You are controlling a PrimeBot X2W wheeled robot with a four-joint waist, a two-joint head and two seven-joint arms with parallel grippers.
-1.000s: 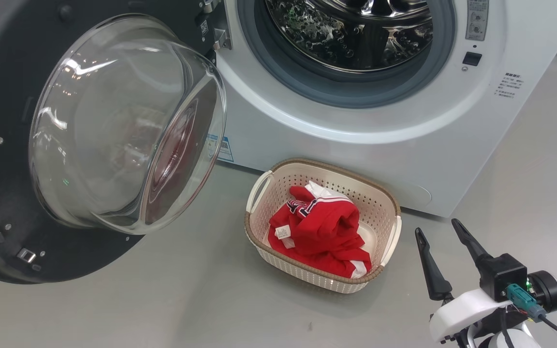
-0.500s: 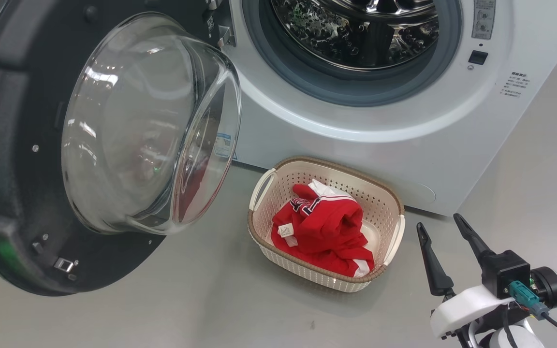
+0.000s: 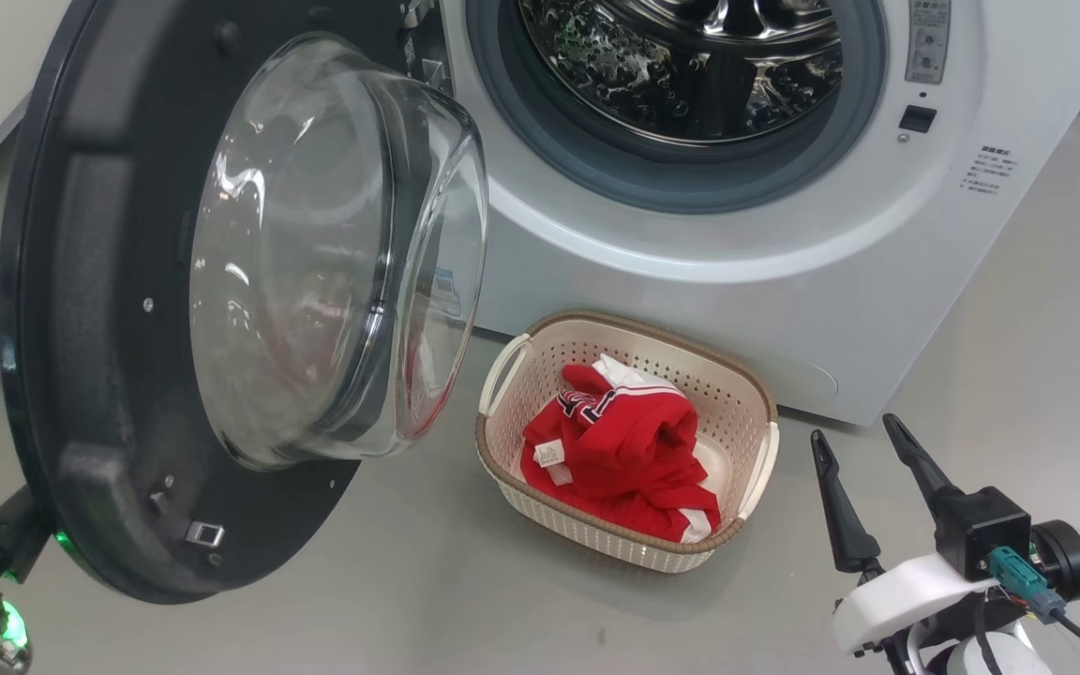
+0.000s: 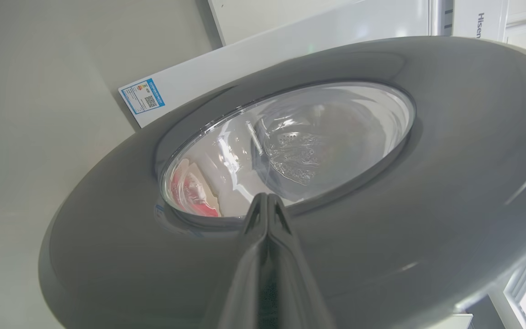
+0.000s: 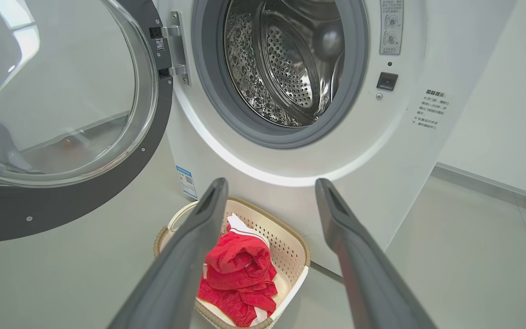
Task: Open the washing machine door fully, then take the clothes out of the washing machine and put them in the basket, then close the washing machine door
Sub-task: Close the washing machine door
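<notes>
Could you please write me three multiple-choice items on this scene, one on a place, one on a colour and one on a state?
1. Where are the clothes?
A. on the floor
B. in the basket
C. on a chair

2. What colour is the basket's rim?
A. brown
B. blue
C. green

3. How is the right gripper?
A. shut on the clothes
B. open, holding nothing
C. shut on the basket's handle

Answers:
1. B, as the red heap lies inside the basket's perforated walls.
2. A, as the woven-look band round the top is brown above the cream sides.
3. B, as its two dark fingers stand well apart with nothing between them, to the side of the basket.
</notes>
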